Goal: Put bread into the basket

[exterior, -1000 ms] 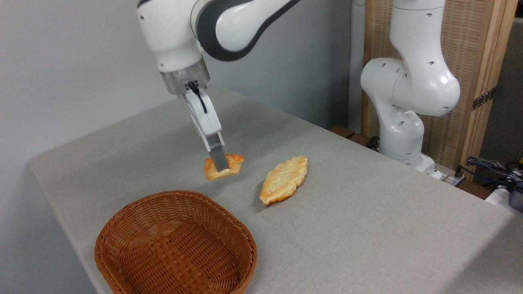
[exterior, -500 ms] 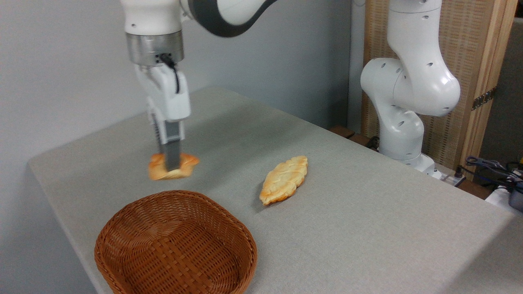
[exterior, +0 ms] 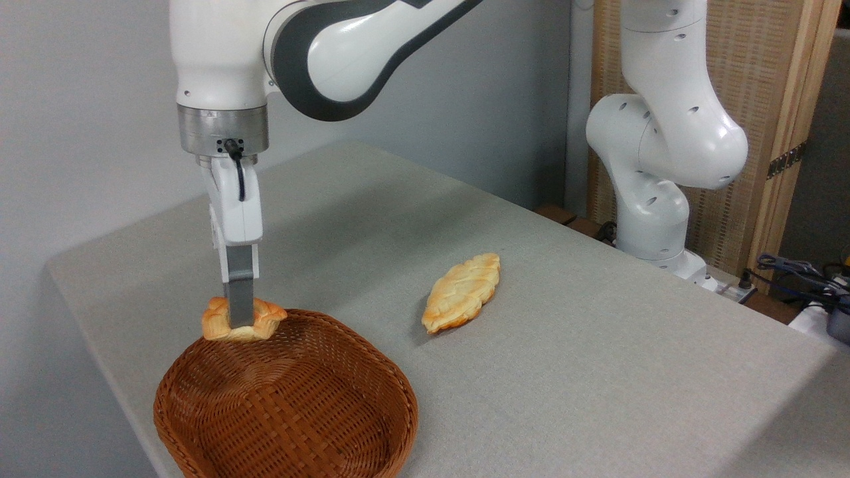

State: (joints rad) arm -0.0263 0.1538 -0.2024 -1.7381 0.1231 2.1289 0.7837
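Gripping the bread [exterior: 243, 318] between closed fingers, the claw [exterior: 240, 316] is holding it just above the far rim of the basket [exterior: 372, 378], so letting go here is risking the bun catching the rim and tumbling onto the worktop [exterior: 564, 345].

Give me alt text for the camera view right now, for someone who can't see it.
A white robot arm's gripper holds a small golden bun over the far rim of an empty wicker basket on a grey table. A longer leaf-shaped pastry lies to the right.
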